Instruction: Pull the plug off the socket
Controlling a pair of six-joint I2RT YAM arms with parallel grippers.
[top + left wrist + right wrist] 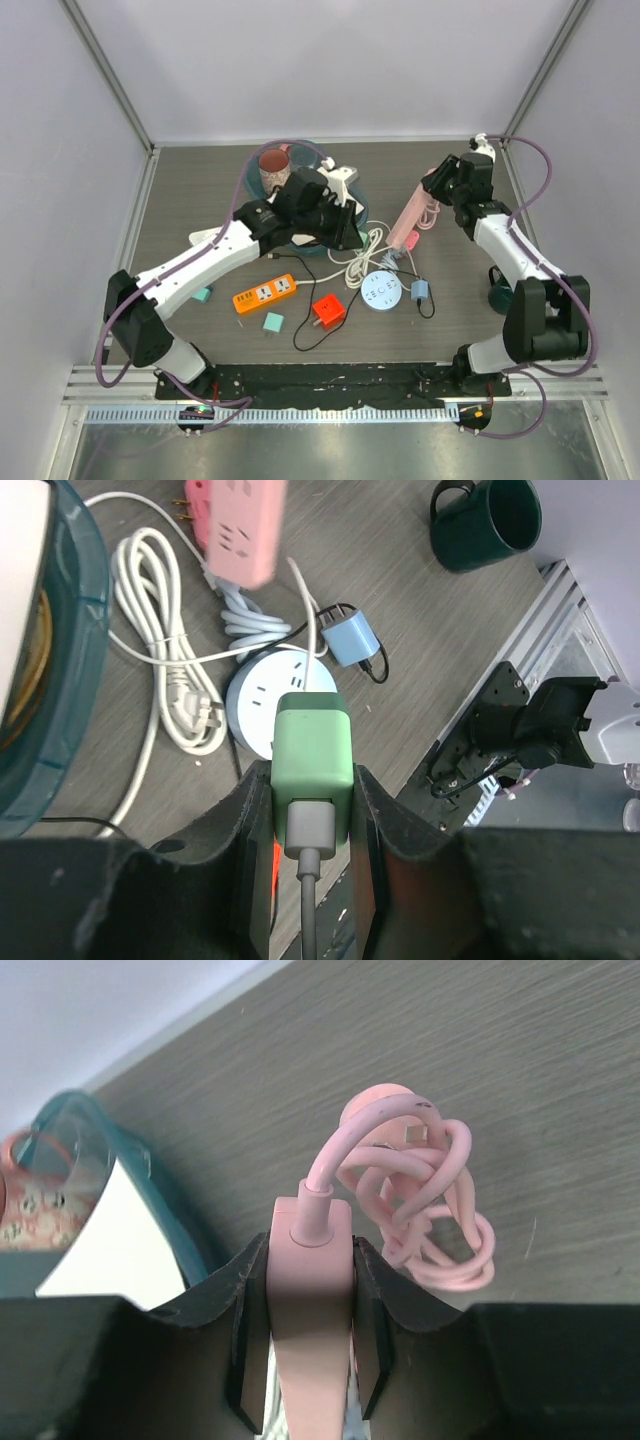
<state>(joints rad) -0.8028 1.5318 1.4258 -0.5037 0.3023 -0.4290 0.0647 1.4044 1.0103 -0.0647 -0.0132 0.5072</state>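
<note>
Clamping tight: left claw [312,776] on green plug [312,742], right claw [310,1255] on pink socket strip [310,1300].

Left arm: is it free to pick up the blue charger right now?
Probably not yet: the left gripper is shut on the green plug. The blue charger itself lies uncovered on the table.

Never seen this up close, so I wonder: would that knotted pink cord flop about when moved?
Probably floppy: the pink cord curves in soft loops. Being wound on itself, it would likely swing as one lump. It looks light, trailing from the pink strip in the right pincer.
</note>
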